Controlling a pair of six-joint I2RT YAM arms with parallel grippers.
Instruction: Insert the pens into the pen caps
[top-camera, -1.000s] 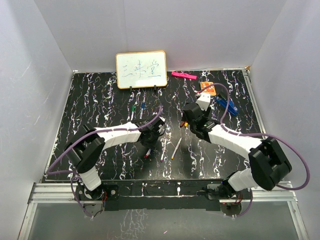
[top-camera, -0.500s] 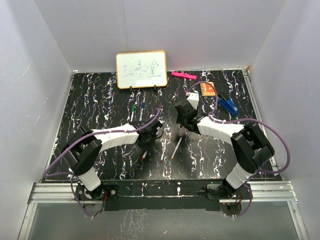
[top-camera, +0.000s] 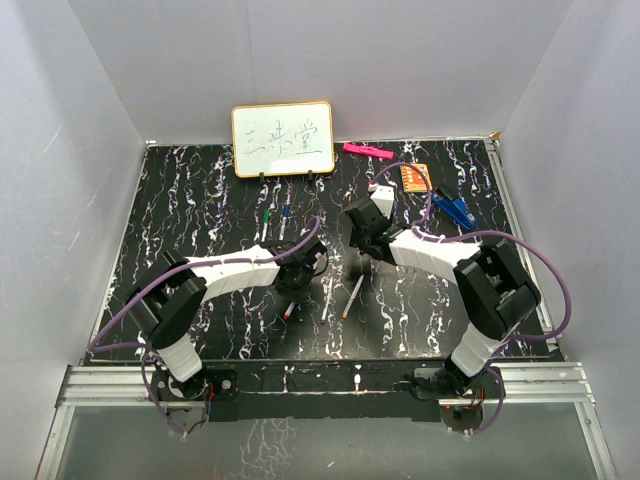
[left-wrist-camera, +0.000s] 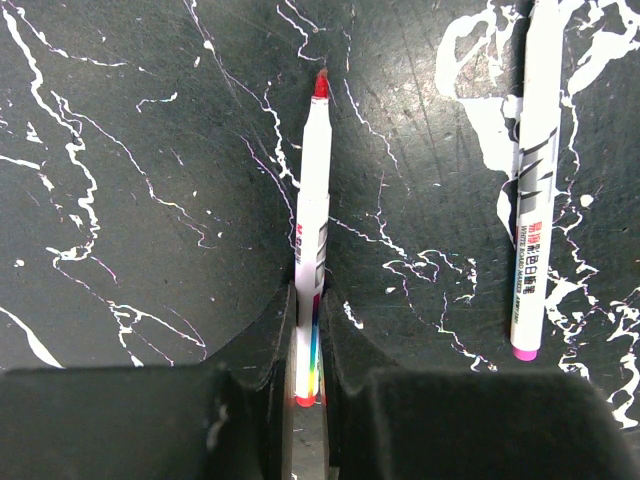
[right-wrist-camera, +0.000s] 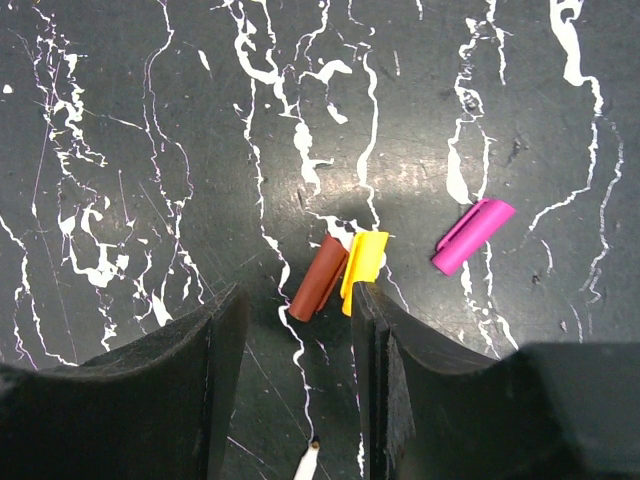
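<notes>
The left arm (top-camera: 235, 270) is stretched low from its base toward the middle of the marbled black table (top-camera: 180, 220). The left gripper (left-wrist-camera: 308, 300) is pressed together on a red-tipped pen (left-wrist-camera: 314, 200), which is gripped near its rear end with the tip pointing away from the wrist (whether it is lifted off the surface cannot be told). A second pen (left-wrist-camera: 530, 190), with a pink end, is seen lying near it, roughly parallel and apart. The right arm (top-camera: 440, 255) is folded at the elbow and reached leftward to the centre. The right gripper (right-wrist-camera: 298, 300) is spread wide over a red cap (right-wrist-camera: 318, 277) and a yellow cap (right-wrist-camera: 362, 268), laid side by side between the fingers. A magenta cap (right-wrist-camera: 473, 236) is found just outside them. A whiteboard (top-camera: 283, 139), a pink marker (top-camera: 367, 151) and an orange card (top-camera: 415, 178) are set toward the far edge.
</notes>
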